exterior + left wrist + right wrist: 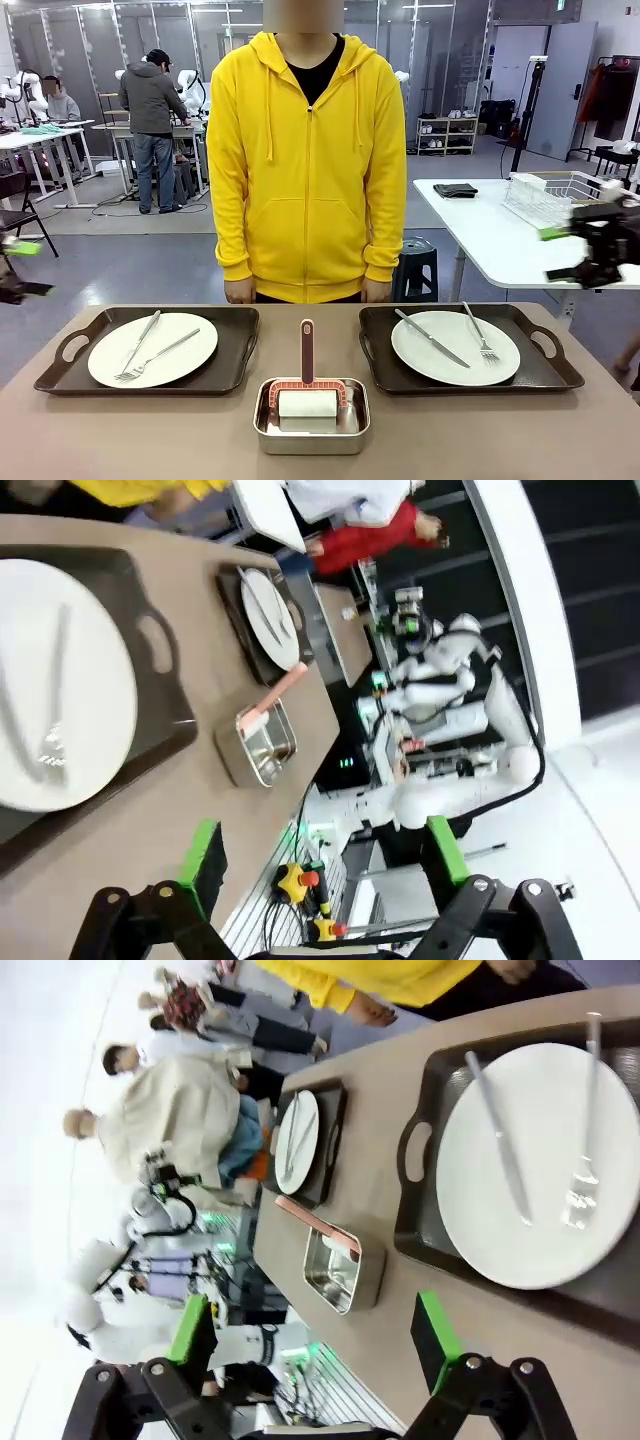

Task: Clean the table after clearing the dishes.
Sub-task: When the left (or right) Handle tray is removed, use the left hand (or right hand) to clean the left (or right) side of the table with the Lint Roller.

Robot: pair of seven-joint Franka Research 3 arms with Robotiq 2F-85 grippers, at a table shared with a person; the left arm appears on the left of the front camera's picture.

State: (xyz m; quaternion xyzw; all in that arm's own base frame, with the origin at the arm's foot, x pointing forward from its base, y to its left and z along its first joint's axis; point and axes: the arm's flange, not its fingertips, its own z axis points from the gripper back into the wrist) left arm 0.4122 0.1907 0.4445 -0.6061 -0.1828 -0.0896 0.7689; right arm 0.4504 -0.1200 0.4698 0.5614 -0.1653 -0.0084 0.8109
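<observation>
Taupe-brown table [120, 440] carried two dark trays toward far side: left tray [235, 338], right tray [375, 350]. One white plate sat in each: left plate [185, 365], right plate [425, 362]. Forks [150, 358] and knives [432, 338] lay on plates. Steel pan [312, 432] sat near middle, between trays, holding white block [307, 403] and pink-handled tool [307, 350]. Person in yellow hoodie [305, 150] stood at far edge. Left gripper [325, 858] and right gripper [312, 1335] hung raised at left and right sides, fingers spread wide, gripping nothing.

Left tray [236, 352], right tray [376, 352] flank pan [311, 441] holding perhaps a brush [307, 350].
</observation>
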